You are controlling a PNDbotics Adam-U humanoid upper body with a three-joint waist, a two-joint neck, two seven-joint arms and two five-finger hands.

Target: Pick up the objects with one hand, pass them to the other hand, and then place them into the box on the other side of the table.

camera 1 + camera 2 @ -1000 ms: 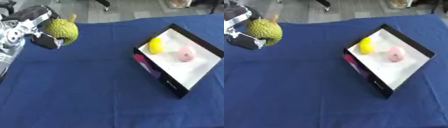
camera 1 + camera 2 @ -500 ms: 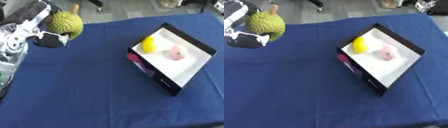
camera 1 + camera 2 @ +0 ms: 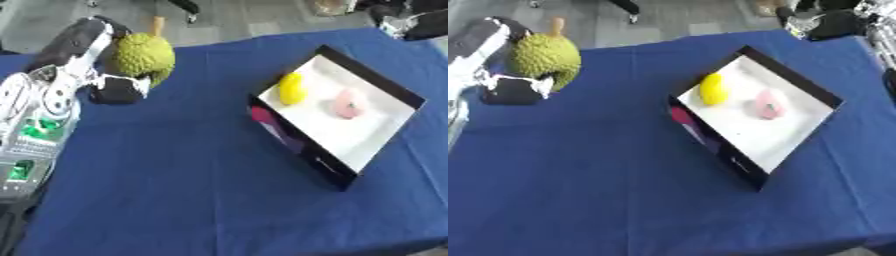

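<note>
— What's on the left?

— My left hand (image 3: 109, 87) is curled round the green spiky fruit (image 3: 143, 57), holding it above the blue desk (image 3: 175, 175) at its far left edge.

— How will it handle?

— Bulky, bumpy, probably light if it's a model. I'd have the other hand cup its round body, not the thin stem.

— And to the right?

— The black-rimmed box (image 3: 794, 87) holds a yellow piece (image 3: 712, 89) and a pink piece (image 3: 768, 104). My right hand is just coming into view at the top right.

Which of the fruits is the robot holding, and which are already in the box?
The spiky green fruit with the brown stem sits in the left hand. The yellow fruit and the pink fruit lie in the box.
</note>
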